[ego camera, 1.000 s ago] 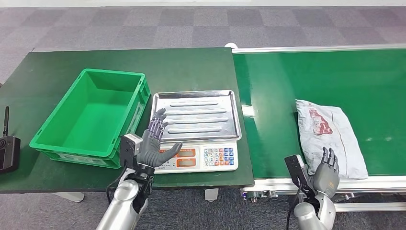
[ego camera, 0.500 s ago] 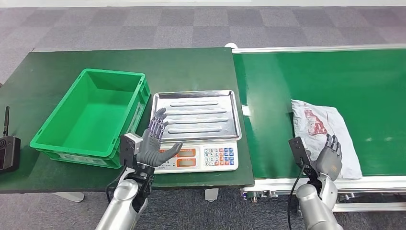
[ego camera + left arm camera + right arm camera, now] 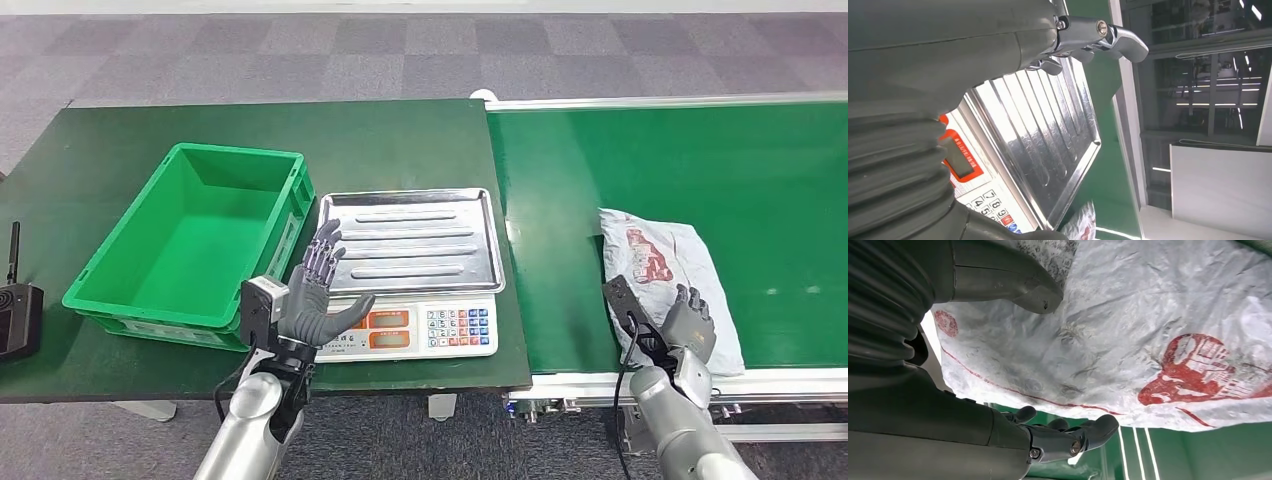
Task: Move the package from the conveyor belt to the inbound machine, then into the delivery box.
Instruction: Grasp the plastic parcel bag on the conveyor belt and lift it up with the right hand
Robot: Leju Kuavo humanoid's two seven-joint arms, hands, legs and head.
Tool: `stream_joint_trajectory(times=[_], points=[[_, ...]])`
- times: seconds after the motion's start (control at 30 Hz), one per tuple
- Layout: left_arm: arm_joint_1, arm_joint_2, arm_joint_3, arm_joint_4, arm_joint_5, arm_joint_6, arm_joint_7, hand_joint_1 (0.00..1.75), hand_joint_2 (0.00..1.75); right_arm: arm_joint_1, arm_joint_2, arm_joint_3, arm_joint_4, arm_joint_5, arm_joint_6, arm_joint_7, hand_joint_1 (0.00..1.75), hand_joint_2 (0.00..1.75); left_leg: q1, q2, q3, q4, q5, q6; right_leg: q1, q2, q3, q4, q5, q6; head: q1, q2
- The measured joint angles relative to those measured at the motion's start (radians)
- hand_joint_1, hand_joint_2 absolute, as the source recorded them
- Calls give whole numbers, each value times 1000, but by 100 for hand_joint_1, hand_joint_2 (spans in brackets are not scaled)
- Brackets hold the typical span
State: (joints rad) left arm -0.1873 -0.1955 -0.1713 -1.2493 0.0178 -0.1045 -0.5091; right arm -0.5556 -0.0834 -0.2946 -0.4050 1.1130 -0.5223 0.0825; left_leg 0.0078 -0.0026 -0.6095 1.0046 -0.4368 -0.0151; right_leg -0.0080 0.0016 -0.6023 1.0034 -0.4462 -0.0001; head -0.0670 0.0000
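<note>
The package (image 3: 665, 275), a crumpled white plastic bag with red print, lies on the green conveyor belt (image 3: 700, 160) near its front edge. My right hand (image 3: 688, 325) hovers over the bag's near end, holding nothing. In the right wrist view its thumb (image 3: 1008, 282) lies over the package (image 3: 1128, 330) while its fingers (image 3: 1068, 432) reach past the bag's edge, apart from the thumb. My left hand (image 3: 318, 295) is raised with fingers spread in front of the scale (image 3: 455, 327), whose steel tray (image 3: 410, 240) is bare. The green delivery box (image 3: 190, 240) stands left of the scale.
Scale and box stand on a dark green table (image 3: 400, 140) that butts against the conveyor's left end. A black handheld device (image 3: 18, 315) lies at the table's left edge. A white rail (image 3: 760, 378) runs along the conveyor's front.
The package has drifted left along the belt. My right hand has come forward over the bag's near end. The left hand has shifted slightly left.
</note>
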Motion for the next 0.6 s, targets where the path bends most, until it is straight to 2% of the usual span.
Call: stream_joint_trajectory(times=[0.17,0.43,0.6], points=[[13,4,0,-11,10,-4,0,0,175,-13,0,3,35,0,76,23,0,175,0,0,0,0,0,0,0,0,0,0,0,0,0,0],[16,17,3,-13,30,-26,-4,0,175,-30,25,28,83,10,335,154,0,175,1,1,9,0,-3,0,3,1,10,-2,-2,0,0,0],[23,23,3,-26,31,-26,-4,0,175,-37,36,36,90,10,373,168,0,175,3,2,19,0,-7,0,4,1,21,-3,-6,0,0,0]])
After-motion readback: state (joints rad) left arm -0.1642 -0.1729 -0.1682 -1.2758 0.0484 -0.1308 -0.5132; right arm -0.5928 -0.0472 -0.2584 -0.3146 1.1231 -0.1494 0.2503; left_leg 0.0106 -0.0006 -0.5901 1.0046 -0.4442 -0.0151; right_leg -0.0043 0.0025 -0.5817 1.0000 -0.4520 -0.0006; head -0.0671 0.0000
